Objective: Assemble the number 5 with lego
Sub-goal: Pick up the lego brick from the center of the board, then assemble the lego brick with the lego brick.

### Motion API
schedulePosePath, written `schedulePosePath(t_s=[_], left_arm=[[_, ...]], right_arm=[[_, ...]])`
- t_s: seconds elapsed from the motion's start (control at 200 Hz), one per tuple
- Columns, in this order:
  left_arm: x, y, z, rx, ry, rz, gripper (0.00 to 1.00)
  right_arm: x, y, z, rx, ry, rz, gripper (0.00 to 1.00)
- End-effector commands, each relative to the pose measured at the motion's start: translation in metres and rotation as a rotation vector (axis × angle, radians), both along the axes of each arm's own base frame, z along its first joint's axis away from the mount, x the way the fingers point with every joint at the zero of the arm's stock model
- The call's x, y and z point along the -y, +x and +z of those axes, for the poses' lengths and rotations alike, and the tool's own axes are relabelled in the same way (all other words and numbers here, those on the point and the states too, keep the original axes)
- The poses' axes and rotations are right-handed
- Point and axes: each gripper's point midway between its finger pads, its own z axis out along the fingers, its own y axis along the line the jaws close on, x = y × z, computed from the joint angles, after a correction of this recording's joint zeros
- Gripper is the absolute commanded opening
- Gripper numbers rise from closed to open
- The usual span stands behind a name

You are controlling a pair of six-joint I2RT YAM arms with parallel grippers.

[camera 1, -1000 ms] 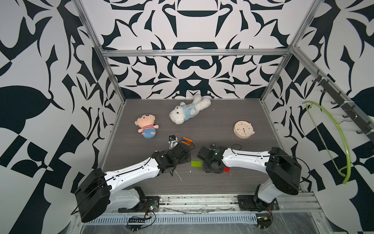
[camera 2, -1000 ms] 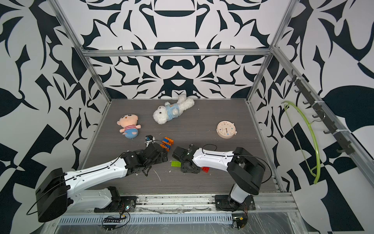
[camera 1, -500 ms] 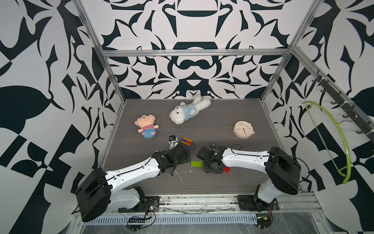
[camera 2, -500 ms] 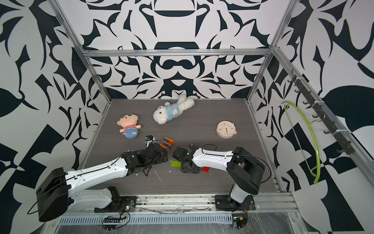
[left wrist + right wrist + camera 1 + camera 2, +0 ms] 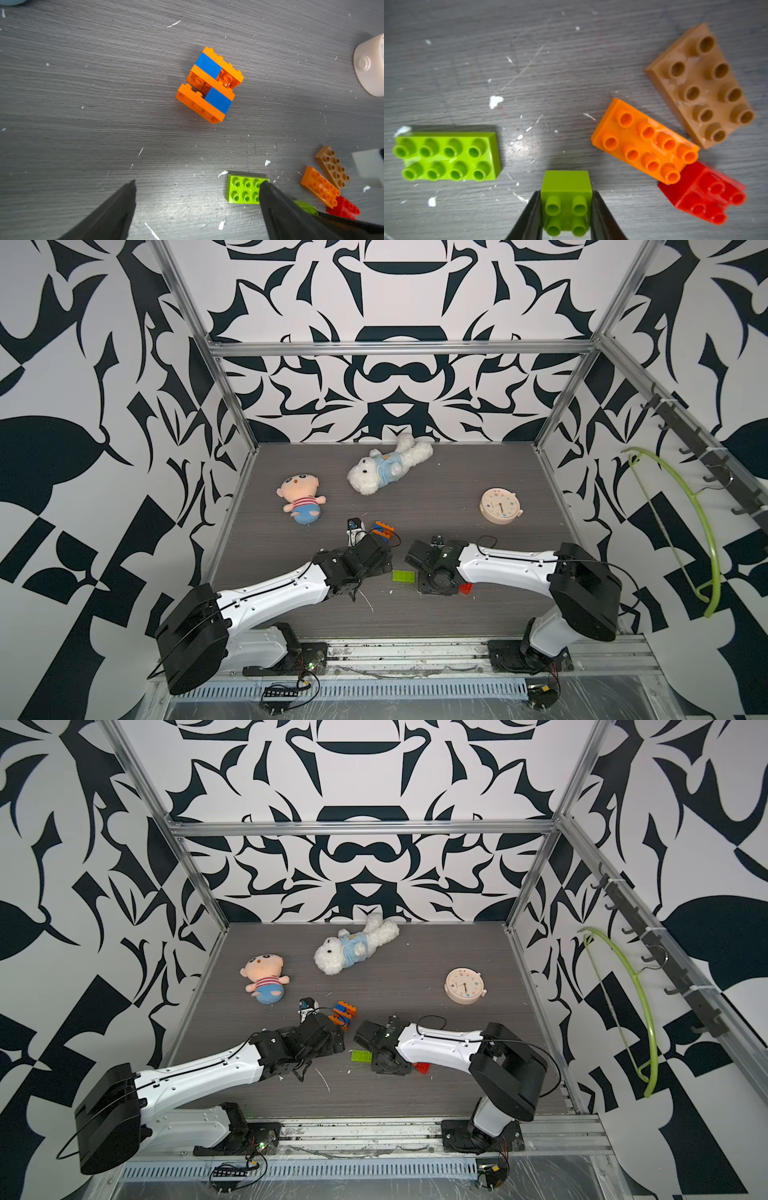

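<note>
Grip gained: right claw (image 5: pixel 566 193) has just clamped onto the small green square brick (image 5: pixel 566 182), toward the tabletop's (image 5: pixel 457 614) front edge; left claw (image 5: pixel 198 182) gapes empty near the orange-and-blue cluster (image 5: pixel 209 85), so joining may follow.

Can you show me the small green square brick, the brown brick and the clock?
small green square brick (image 5: pixel 566 211): right wrist view, on its studded top.
brown brick (image 5: pixel 702 87): right wrist view, middle of its studded top.
clock (image 5: pixel 500 506): in a top view, on its face.

A square lime brick (image 5: pixel 566 199), a long lime brick (image 5: pixel 446 155), an orange brick (image 5: pixel 645 141), a tan brick (image 5: pixel 702 87) and a seemingly translucent red brick (image 5: pixel 704 195) are seen.
</note>
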Motion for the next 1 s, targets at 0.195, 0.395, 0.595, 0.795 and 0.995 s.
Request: schedulePosePath(t_s=[0.195,0.395,0.595,0.795,0.995], left_arm=[[-0.037,0.001,0.003,0.006,-0.011,0.103,0.99],[-0.049,-0.001,0.003,0.021,-0.037,0.12,0.99],[-0.053,-0.004,0.0,0.016,-0.035,0.121,0.99],[-0.053,-0.003,0.0,0.018,-0.036,0.121,0.99],[-0.049,-0.002,-0.002,0.009,-0.036,0.115,0.99]], right_arm=[[-0.048,0.018,0.036,0.061,0.112,0.072,0.3],[-0.064,0.025,0.025,0.045,0.097,0.076,0.28],[-0.06,0.029,0.019,0.049,0.036,0.054,0.27],[-0.065,0.033,0.02,0.06,0.049,0.05,0.28],[-0.068,0.031,0.008,0.023,0.027,0.058,0.28]])
